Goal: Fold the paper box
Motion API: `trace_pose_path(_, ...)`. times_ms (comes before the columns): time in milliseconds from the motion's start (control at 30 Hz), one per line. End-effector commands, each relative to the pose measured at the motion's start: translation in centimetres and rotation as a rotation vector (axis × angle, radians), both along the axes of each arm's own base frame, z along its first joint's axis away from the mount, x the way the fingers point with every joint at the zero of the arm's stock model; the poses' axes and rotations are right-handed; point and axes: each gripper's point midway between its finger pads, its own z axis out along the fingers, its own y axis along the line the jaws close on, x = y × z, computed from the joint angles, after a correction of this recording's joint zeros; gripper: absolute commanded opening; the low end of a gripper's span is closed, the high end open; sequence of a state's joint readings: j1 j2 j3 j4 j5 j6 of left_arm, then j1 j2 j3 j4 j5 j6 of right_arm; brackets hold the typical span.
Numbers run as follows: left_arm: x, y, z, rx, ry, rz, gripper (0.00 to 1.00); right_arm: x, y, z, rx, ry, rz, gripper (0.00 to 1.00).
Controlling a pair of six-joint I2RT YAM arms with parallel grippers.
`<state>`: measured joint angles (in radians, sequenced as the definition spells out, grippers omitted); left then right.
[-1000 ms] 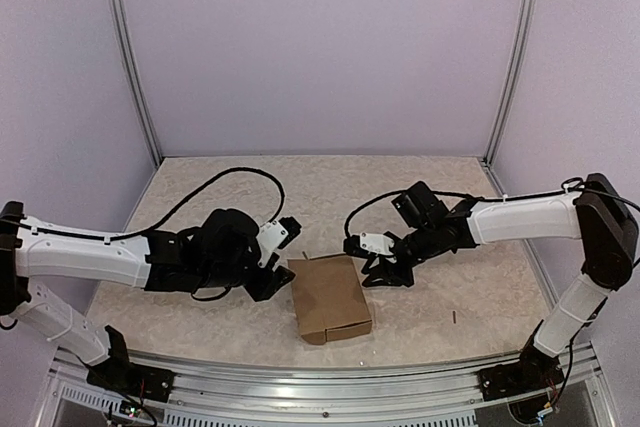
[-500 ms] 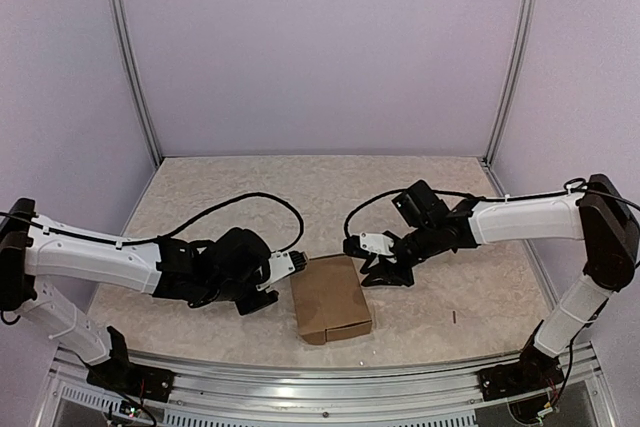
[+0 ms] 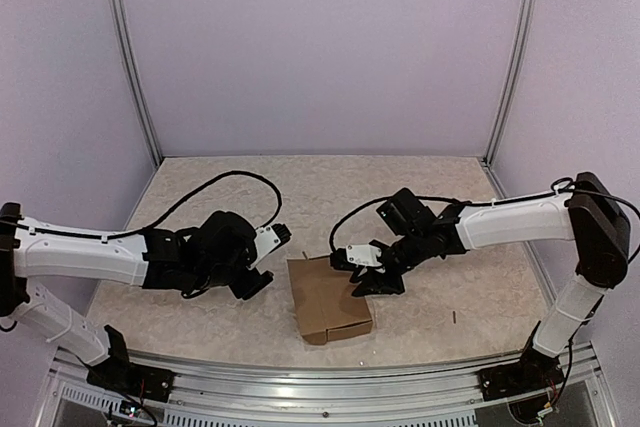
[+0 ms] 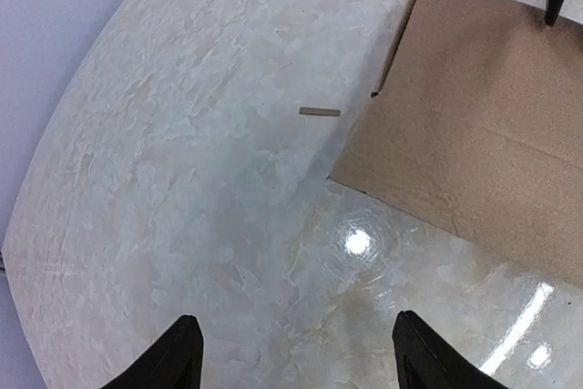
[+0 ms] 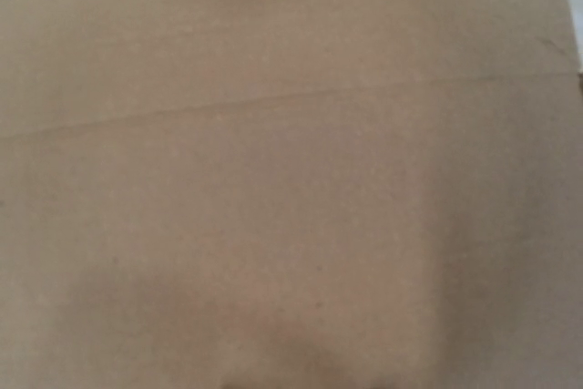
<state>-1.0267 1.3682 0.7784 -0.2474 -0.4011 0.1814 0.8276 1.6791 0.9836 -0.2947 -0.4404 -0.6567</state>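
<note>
Left pincer point(image 4: 296, 336): had sprung wide, empty, beside paper box point(image 3: 328, 299). Right pincer point(image 3: 362, 273): had advanced over its corner; I couldn't tell its closure. Press judged next.

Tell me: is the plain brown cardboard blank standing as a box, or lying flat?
Standing as a box. The brown cardboard blank stands on the pale marbled table, its creases showing, walls raised.

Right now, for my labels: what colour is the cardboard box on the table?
The cardboard box is plain brown, unprinted; clearest in the right wrist view.
</note>
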Motion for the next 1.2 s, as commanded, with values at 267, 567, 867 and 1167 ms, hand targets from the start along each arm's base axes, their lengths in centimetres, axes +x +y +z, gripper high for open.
trace_pose_path(267, -0.3, -0.6, 3.1, -0.124, -0.037, -0.017, 0.69, 0.8, -3.7, -1.7, -0.067, 0.059, -0.063, 0.32)
trace_pose_path(567, -0.8, -1.3, 3.9, -0.156, -0.045, -0.053, 0.68, 2.3, -5.4, -0.9, -0.056, 0.042, -0.108, 0.32)
trace_pose_path(867, -1.3, -3.0, 1.3, -0.251, 0.042, -0.014, 0.66, 3.5, -7.1, -1.0, -0.059, 0.035, -0.156, 0.33)
trace_pose_path(1167, 2.1, -7.1, -1.8, -0.376, 0.022, 0.107, 0.62, 4.8, -8.1, -0.6, -0.037, 0.027, -0.207, 0.34)
